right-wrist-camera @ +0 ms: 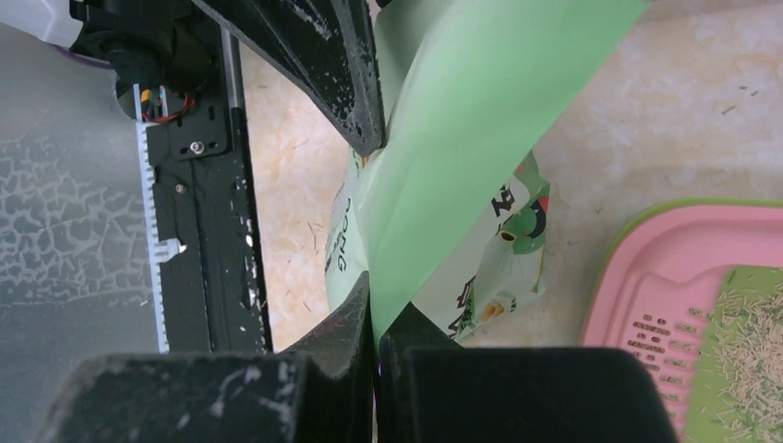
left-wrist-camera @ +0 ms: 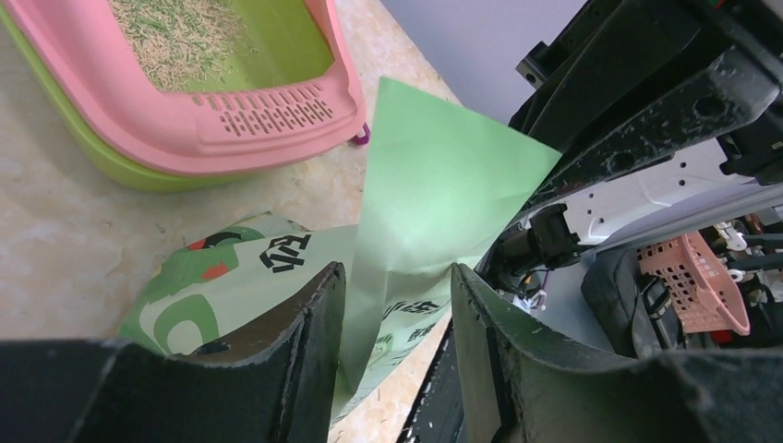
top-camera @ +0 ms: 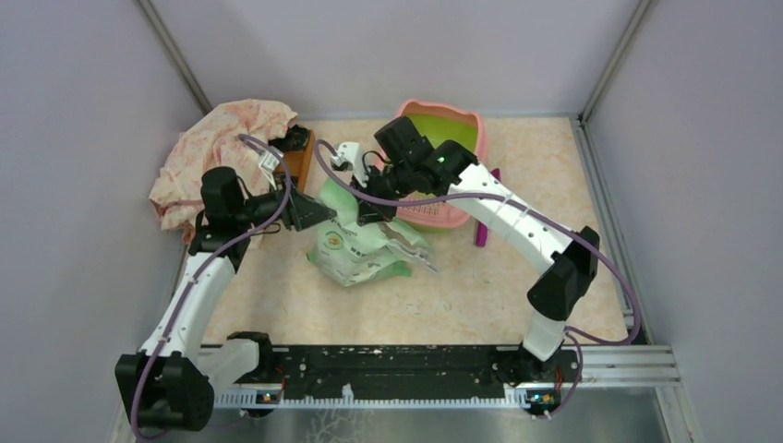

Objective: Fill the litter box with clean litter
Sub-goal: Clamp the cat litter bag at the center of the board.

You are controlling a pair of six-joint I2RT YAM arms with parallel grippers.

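a: start at the left. what sits outside the left jaws?

b: a crumpled floral cloth [top-camera: 217, 138], well off to their outer side and not in play. the left jaws stand apart, and the bag's plain green flap [left-wrist-camera: 434, 194] runs through the gap. neither side looks to pinch it.

a: and the bag?

b: the light green bag [top-camera: 365, 247] lies slumped on the bench [top-camera: 277, 295] between the two sets of jaws, flap standing up. the right jaws are clamped tight on that flap, so they alone hold it.

a: the litter box?

b: the litter box [top-camera: 439, 219] sits upright just beyond the right jaws, on their far right side. only a thin scatter of clean litter [left-wrist-camera: 175, 37] covers part of its green floor, so i judge the fill barely begun. a magenta scoop [top-camera: 484, 231] lies beside the box.

a: how will it handle?

b: the bag is soft, slick film. i expect it to fold and slip, with the grains shifting inside as a loose weight. the flap alone looks a poor hold for pouring. i'd take a low corner with the left jaws, hold the flap in the right, and tip it over the pink rim. i cannot tell where the mouth is. the litter should run freely, so tilt slowly.
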